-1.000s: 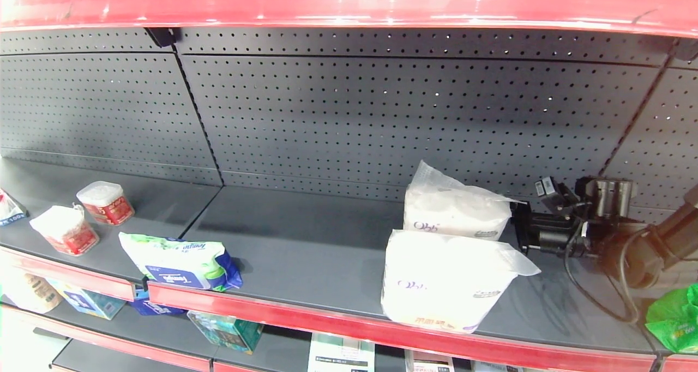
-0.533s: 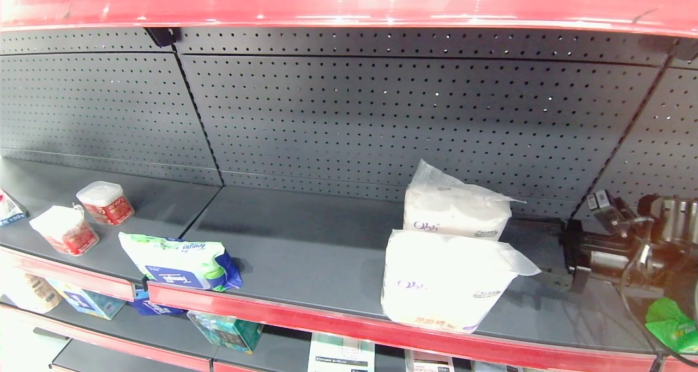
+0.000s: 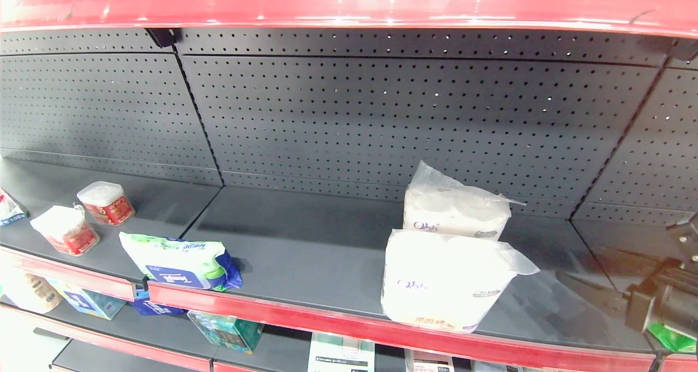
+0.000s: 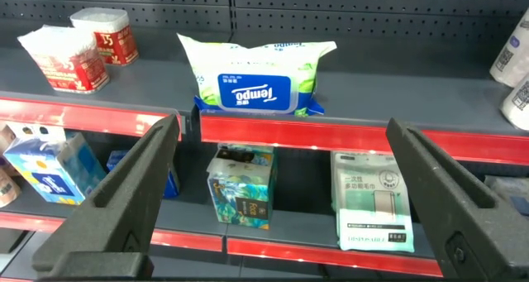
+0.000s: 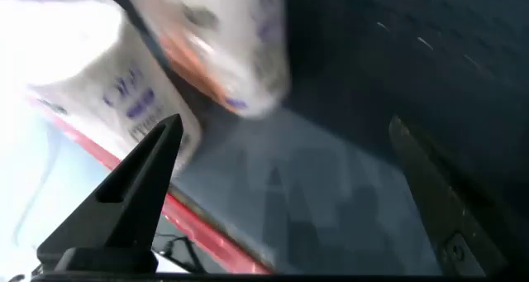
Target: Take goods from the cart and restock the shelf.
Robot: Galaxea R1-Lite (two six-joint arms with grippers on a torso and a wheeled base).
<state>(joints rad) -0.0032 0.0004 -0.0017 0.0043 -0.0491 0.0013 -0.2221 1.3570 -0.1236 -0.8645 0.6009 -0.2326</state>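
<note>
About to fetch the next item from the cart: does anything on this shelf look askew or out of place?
Nothing spilled or damaged. The wet wipes pack and the front tissue pack both sit right at the shelf's red front rail, with the wipes' corner over the seam between shelf sections.

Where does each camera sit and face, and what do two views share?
Head view: on the head, facing forward and down at the grey shelf; right arm at right edge.
Left wrist view: on that wrist, facing the wipes pack through the open left gripper.
Right wrist view: on that wrist, facing the tissue packs through the open right gripper.
Shared: head and left wrist views both show the wipes pack.
</note>
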